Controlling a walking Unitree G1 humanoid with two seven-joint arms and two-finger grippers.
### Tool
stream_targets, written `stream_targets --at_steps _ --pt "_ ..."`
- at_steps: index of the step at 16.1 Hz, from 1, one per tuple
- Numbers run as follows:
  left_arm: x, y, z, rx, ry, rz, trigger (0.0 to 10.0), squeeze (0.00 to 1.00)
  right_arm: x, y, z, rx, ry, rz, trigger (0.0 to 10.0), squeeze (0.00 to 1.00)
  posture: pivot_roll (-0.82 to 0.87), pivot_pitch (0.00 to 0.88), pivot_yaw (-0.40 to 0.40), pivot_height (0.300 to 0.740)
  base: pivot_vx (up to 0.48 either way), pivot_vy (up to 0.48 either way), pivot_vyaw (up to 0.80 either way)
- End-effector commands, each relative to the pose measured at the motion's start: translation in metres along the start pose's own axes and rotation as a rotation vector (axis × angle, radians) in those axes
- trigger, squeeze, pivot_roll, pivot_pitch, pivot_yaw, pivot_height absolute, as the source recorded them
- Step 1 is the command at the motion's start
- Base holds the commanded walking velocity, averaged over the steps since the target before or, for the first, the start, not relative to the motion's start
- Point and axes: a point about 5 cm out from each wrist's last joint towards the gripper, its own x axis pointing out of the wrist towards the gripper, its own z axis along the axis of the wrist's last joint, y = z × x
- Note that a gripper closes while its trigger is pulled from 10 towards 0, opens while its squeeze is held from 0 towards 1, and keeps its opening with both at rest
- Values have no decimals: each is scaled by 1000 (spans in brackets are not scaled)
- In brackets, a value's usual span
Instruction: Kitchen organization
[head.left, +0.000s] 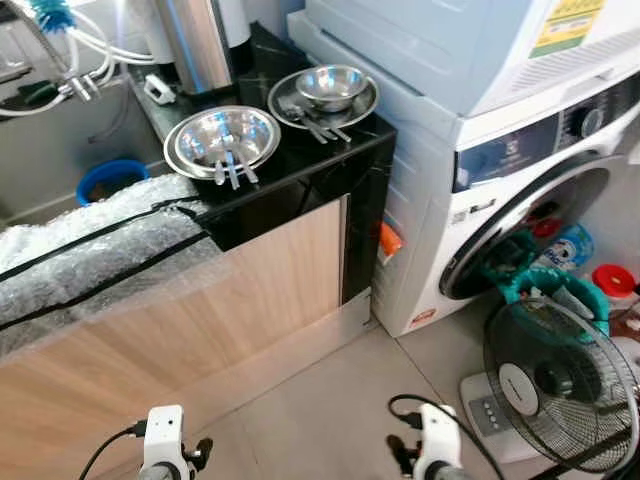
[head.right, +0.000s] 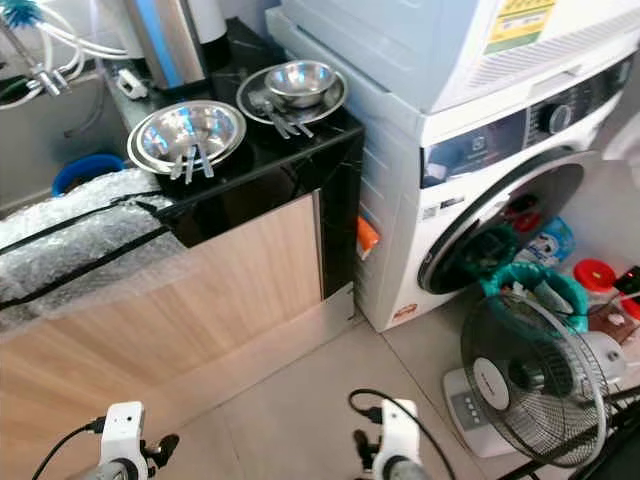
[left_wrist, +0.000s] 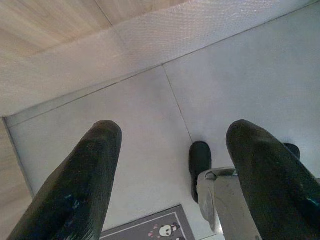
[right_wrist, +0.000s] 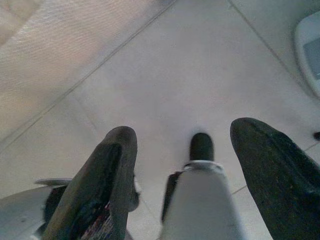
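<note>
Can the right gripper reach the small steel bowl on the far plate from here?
Probably not: the right gripper hangs high above the floor, open, well short of the small steel bowl on the black counter.

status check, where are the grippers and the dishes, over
Left gripper and right gripper open, hanging high over the floor. Two steel bowls with cutlery on the black counter, untouched. Fan standing on the right.

The fan (head.left: 560, 385) is cut off at the frame's edge; sink (head.left: 60, 140) contents seem indistinct.
</note>
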Motion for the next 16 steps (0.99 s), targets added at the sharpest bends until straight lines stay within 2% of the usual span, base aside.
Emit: stream_targets --at_steps 1,3,16 --pt "-3 3 -10 -16 29 11 10000 0 -1 1 -7 16 22 -2 10000 0 -5 89 57 740 0 0 0" --pt "-4 4 -15 -38 39 15 10000 0 -2 0 -9 14 27 -3 10000 0 -6 77 49 740 0 0 0" --pt "-6 4 -19 -45 47 18 10000 0 -2 0 -7 -10 12 2 10000 0 -3 60 40 740 0 305 0"
